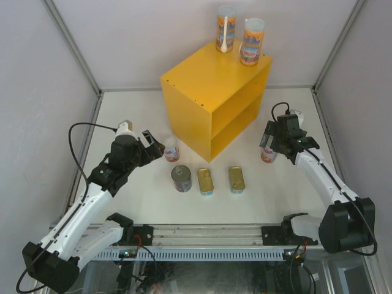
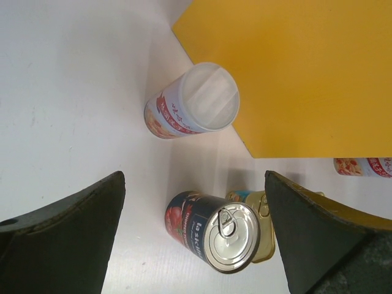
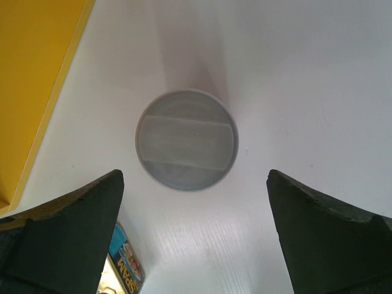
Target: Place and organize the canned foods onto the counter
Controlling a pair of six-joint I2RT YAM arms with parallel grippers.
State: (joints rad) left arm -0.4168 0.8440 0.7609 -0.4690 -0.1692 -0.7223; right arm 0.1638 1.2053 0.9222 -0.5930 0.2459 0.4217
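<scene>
The yellow counter stands at the back of the table, with two tall cans upright on its top. A third tall can stands by its left corner, just ahead of my open left gripper. In the left wrist view this can lies beyond the gripper, and the dark round tin sits between the spread fingers. My right gripper hangs open over a fourth tall can, whose lid shows ahead of the gripper. Neither gripper holds anything.
On the white table in front of the counter, the dark round tin and two flat gold-topped tins sit in a row. The counter's inner shelf opens toward the front right. Grey walls enclose the table.
</scene>
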